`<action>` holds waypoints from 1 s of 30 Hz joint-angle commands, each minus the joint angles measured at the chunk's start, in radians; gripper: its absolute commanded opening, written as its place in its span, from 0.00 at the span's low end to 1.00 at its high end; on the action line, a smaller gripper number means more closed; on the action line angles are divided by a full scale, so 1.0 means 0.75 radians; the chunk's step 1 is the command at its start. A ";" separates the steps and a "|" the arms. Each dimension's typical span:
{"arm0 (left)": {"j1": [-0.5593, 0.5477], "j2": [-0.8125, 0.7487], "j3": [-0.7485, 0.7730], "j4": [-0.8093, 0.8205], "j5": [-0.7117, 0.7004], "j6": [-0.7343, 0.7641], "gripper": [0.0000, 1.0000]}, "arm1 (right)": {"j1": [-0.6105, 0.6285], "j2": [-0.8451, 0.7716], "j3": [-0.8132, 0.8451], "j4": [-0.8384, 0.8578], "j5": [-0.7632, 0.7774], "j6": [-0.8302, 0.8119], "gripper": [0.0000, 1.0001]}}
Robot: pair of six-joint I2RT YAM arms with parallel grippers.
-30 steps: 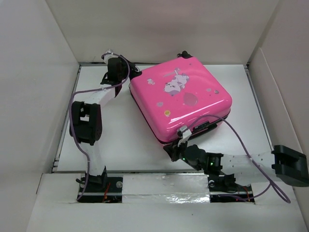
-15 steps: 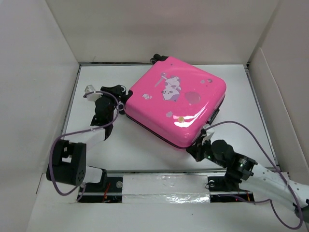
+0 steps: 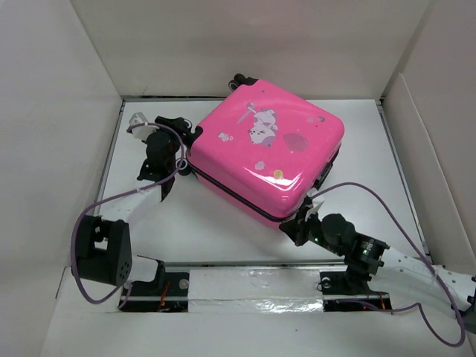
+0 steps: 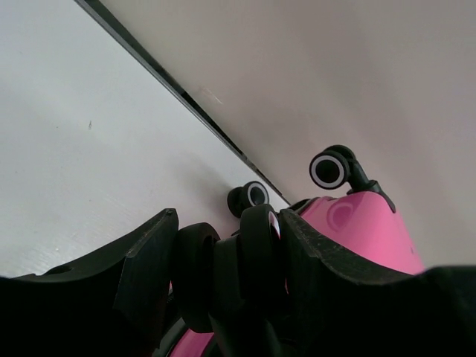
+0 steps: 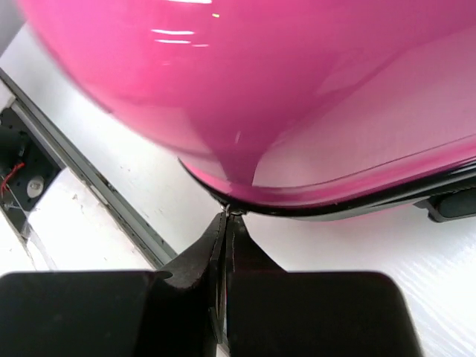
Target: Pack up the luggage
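Note:
The luggage (image 3: 268, 152), a bright pink hard-shell suitcase with cartoon stickers, lies flat and closed in the middle of the white table. My left gripper (image 3: 184, 155) is at its left corner, and in the left wrist view the left gripper (image 4: 230, 230) is shut on a black caster wheel (image 4: 256, 238) of the luggage (image 4: 364, 223). My right gripper (image 3: 293, 223) is at the near corner. In the right wrist view the right gripper (image 5: 227, 217) is shut on the small metal zipper pull (image 5: 233, 211) at the dark seam under the pink shell (image 5: 297, 89).
White walls (image 3: 59, 149) enclose the table on the left, back and right. A taped strip (image 3: 253, 286) runs along the near edge between the arm bases. Purple cables (image 3: 387, 204) loop beside both arms. Two more wheels (image 4: 329, 169) stick out near the back wall.
The luggage has turned and slid toward the back left. My left gripper stayed at the left corner and moved slightly left with it. My right gripper stayed at the near corner and moved right with it.

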 commanded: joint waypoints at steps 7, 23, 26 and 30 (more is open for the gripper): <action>-0.028 0.175 0.001 0.132 0.198 0.054 0.00 | 0.046 0.096 0.150 0.262 -0.065 0.024 0.00; -0.071 0.251 -0.163 0.332 0.288 0.001 0.00 | 0.201 0.638 0.440 0.630 0.149 0.032 0.00; -0.086 0.230 -0.193 0.351 0.327 0.001 0.00 | 0.238 0.757 0.404 0.812 0.290 0.077 0.00; -0.151 0.165 -0.240 0.341 0.317 0.040 0.00 | 0.238 0.705 0.369 0.817 0.472 0.075 0.00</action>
